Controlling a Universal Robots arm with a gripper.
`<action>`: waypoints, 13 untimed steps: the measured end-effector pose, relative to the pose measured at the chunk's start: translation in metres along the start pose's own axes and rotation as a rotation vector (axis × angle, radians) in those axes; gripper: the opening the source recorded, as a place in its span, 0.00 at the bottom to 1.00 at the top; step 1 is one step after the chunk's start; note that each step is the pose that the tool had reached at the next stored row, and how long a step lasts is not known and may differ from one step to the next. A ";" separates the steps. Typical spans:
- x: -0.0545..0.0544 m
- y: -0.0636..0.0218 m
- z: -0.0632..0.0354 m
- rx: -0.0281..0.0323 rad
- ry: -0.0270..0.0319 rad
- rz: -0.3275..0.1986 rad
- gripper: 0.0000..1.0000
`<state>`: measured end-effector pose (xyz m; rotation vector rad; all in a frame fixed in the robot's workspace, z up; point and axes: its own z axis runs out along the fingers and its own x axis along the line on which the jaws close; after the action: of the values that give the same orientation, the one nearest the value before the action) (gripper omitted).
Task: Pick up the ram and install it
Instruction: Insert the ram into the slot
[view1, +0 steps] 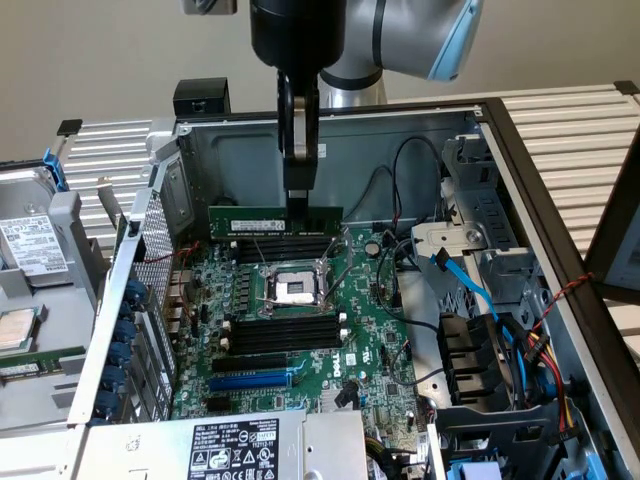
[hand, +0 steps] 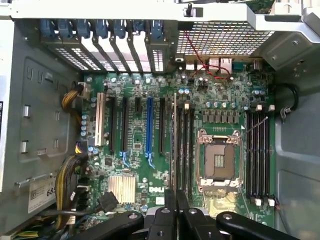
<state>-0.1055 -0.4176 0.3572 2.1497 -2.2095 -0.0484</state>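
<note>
One ram (view1: 250, 221) is being held by the one hand (view1: 298, 203) of the single arm (view1: 400, 40). The fingers are being kept clenched on the stick's upper edge near its middle. The stick is being carried level and lengthwise, parallel to the memory slots, inside the open case (view1: 330, 140) and above the motherboard (view1: 370, 350).

In the exterior view it is being shown against the case's back wall, just over the far bank of slots (view1: 280, 250). In the wrist view the ram (hand: 174, 145) is being seen edge-on as a thin line below the hand (hand: 175, 200), along the bank beside the expansion slots. Which bank it is hanging over cannot be told.

Two banks of black slots are being shown, one on each side of the one CPU socket (view1: 296, 288); the near bank (view1: 285, 333) is lying between the socket and the one blue expansion slot (view1: 255, 381). One blue cable (view1: 470, 285) is being run across the drive bay.

The case is being carried on its side by a white ribbed table (view1: 580, 120), with one hard drive (view1: 30, 240) lying at the exterior view's left. A plain beige wall (view1: 100, 50) is being seen behind.
</note>
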 end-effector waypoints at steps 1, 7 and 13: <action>0.000 -0.0001 0.0017 0.0000 -0.0008 0.002 0.13; -0.001 -0.0009 0.0127 -0.0001 -0.0020 0.004 0.13; -0.002 -0.0016 0.0235 -0.0002 -0.0030 0.004 0.13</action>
<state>-0.1053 -0.4164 0.3336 2.1463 -2.2154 -0.0516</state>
